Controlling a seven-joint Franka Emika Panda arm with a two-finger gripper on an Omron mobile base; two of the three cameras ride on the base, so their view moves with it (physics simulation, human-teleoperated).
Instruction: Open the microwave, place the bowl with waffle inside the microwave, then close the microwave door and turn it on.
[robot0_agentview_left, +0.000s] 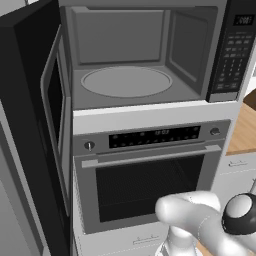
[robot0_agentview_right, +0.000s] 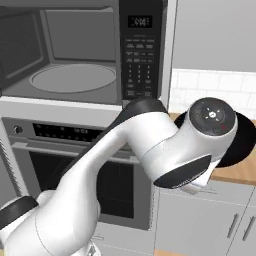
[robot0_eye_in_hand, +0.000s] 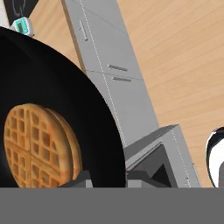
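The microwave (robot0_agentview_left: 145, 55) stands open, and its microwave door (robot0_agentview_left: 35, 115) is swung out wide to the left. Its grey turntable (robot0_agentview_left: 126, 81) is bare, and the keypad panel (robot0_agentview_right: 140, 55) is on its right side. The black bowl (robot0_eye_in_hand: 52, 78) holds the orange-brown waffle (robot0_eye_in_hand: 37, 146), which lies flat inside it. My gripper (robot0_eye_in_hand: 109, 178) is shut on the bowl's rim. In the right base view the bowl (robot0_agentview_right: 246, 142) shows as a dark disc behind my hand. It hangs right of the microwave, over the counter's front edge.
A steel-fronted oven (robot0_agentview_left: 145, 170) with a horizontal handle sits right under the microwave. A wooden counter (robot0_agentview_right: 242, 174) runs off to the right, above grey cabinet fronts (robot0_eye_in_hand: 118, 83). A small teal object (robot0_eye_in_hand: 22, 26) lies on the wooden counter.
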